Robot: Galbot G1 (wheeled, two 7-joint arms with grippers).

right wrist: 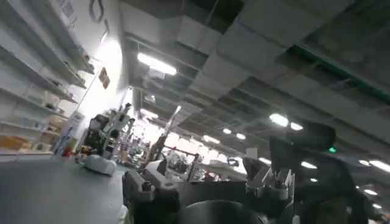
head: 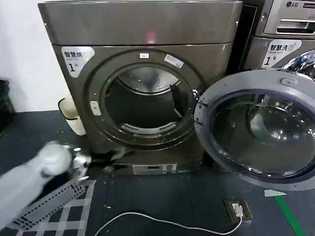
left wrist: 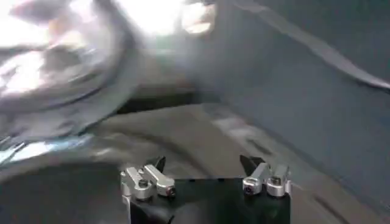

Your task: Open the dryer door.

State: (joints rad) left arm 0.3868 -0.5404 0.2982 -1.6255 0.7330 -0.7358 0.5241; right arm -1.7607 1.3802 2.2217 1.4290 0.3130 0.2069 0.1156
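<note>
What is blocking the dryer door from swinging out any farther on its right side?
Nothing on the floor lies in its swing. The dryer door already hangs wide open to the right, in front of the neighbouring washer. The left gripper is low by the dryer's base, jaws apart.

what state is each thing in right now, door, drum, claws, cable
dryer door: swung fully open to the robot's right, inner ring facing out
dryer drum: exposed, looks empty
left claw: open, holding nothing, low in front of the dryer
right claw: open, holding nothing, pointed up toward the ceiling
white cable: lying loose on the floor, plugged into the floor socket
</note>
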